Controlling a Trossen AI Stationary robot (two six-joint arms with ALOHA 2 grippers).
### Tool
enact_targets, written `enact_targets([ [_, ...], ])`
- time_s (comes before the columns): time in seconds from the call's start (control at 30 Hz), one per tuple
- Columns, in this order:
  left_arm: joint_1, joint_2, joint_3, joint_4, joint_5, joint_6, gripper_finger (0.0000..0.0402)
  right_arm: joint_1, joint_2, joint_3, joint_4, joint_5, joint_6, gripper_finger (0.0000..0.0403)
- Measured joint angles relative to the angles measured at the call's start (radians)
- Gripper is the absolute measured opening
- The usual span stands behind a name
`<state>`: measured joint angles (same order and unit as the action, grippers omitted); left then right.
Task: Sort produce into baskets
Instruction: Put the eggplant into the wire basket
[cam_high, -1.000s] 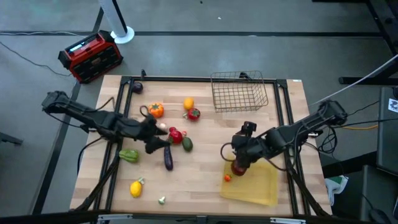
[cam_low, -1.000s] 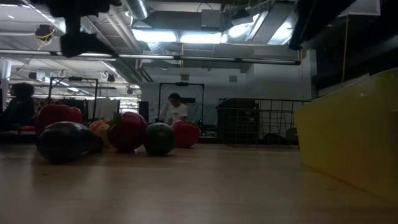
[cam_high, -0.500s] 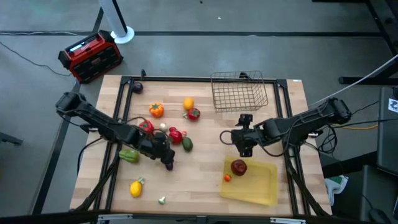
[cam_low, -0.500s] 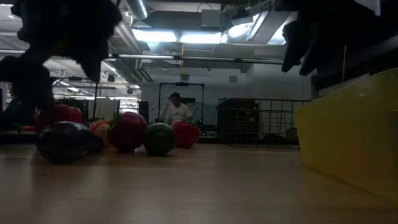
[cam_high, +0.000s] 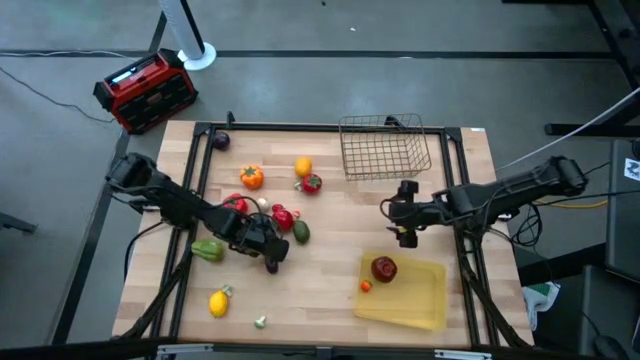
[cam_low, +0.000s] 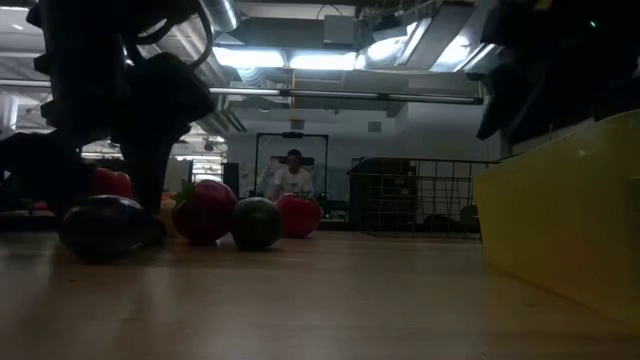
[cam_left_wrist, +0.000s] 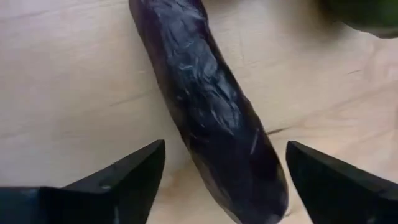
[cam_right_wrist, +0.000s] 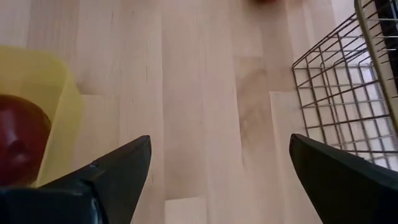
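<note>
**Left gripper straddling eggplant, jaws open**

Left gripper (cam_left_wrist: 221, 180) sits low over the eggplant (cam_left_wrist: 208, 106), a finger on each side, not clamped. Eggplant lies flat on the table (cam_high: 330, 290), just beside a red pepper (cam_high: 283, 217). Right gripper (cam_high: 405, 215) hangs open between basket (cam_high: 385, 150) and tray (cam_high: 425, 300), which holds an apple (cam_high: 384, 268).

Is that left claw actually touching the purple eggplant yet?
Apart. In the left wrist view the left gripper straddles the eggplant, with bare wood showing between it and each open finger.
</note>
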<state>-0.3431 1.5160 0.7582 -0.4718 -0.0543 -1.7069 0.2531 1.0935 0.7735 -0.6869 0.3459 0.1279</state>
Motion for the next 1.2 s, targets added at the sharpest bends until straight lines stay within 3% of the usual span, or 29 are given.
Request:
enact_targets([
  [0.33, 0.000, 0.000, 0.000, 0.029, -0.002, -0.021, 0.0204, 0.001, -0.111, -0.176, 0.176, -0.034, 0.030, 0.0376],
  [0.5, 0.000, -0.003, 0.001, 0.074, -0.002, -0.019, 0.0167, 0.001, -0.109, -0.201, 0.223, -0.034, 0.030, 0.0376],
  [0.87, -0.003, -0.004, 0.071, 0.072, 0.027, 0.036, 0.0167, 0.001, -0.108, -0.205, 0.227, -0.034, 0.030, 0.0376],
  [1.03, -0.003, -0.004, 0.153, 0.071, 0.073, 0.091, 0.0167, 0.001, -0.108, -0.205, 0.227, -0.034, 0.031, 0.0376],
  [1.2, 0.013, -0.004, 0.251, 0.138, 0.056, 0.177, 0.0167, 0.001, -0.108, -0.205, 0.232, -0.034, 0.031, 0.0376],
])
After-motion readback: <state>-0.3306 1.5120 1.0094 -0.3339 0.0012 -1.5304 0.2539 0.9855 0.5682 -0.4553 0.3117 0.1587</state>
